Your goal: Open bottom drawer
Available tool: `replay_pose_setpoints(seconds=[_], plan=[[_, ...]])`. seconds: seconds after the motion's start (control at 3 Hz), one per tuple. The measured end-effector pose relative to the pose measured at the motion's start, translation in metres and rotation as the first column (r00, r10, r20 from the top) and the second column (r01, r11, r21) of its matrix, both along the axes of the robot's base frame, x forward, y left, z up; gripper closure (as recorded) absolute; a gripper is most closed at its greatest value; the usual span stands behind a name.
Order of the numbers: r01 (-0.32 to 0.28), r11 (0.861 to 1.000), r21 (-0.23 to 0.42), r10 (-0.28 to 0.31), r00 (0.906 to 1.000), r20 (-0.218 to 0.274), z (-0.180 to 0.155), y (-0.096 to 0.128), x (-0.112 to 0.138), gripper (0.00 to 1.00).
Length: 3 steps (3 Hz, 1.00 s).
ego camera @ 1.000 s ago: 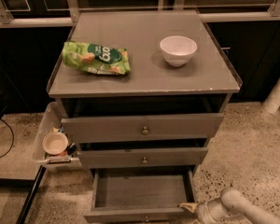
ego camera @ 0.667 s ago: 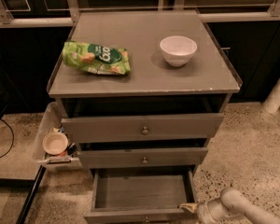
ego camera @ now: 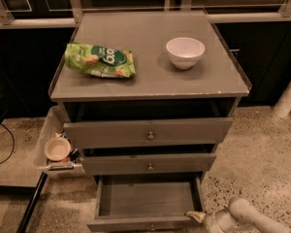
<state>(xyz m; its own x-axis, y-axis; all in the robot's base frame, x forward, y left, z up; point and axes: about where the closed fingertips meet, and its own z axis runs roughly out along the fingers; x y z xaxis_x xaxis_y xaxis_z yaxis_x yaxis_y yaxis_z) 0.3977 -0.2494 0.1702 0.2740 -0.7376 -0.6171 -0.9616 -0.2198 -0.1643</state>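
Observation:
The bottom drawer (ego camera: 148, 199) of the grey cabinet is pulled far out, and its plain grey inside shows with nothing in it. Its front panel (ego camera: 140, 224) lies at the bottom edge of the view, with the knob (ego camera: 152, 226) barely showing. My gripper (ego camera: 198, 217) is at the drawer's front right corner, touching or very close to the panel's top edge. The white arm (ego camera: 247, 219) comes in from the bottom right.
The top drawer (ego camera: 148, 132) and middle drawer (ego camera: 149, 162) are slightly out. On the cabinet top (ego camera: 150, 76) lie a green snack bag (ego camera: 100, 60) and a white bowl (ego camera: 185, 52). A clear bin with a bowl in it stands on the floor at the left. A white post (ego camera: 287, 98) stands right.

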Motion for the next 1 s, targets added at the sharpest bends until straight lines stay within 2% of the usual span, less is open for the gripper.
replay_pose_setpoints(seconds=[0.33, 1.0], plan=[[-0.005, 1.0, 0.0, 0.005, 1.0, -0.003, -0.001, 0.004, -0.001, 0.0], [-0.042, 0.999, 0.0, 0.042, 0.9965, 0.072, 0.039, 0.02, 0.008, 0.0]])
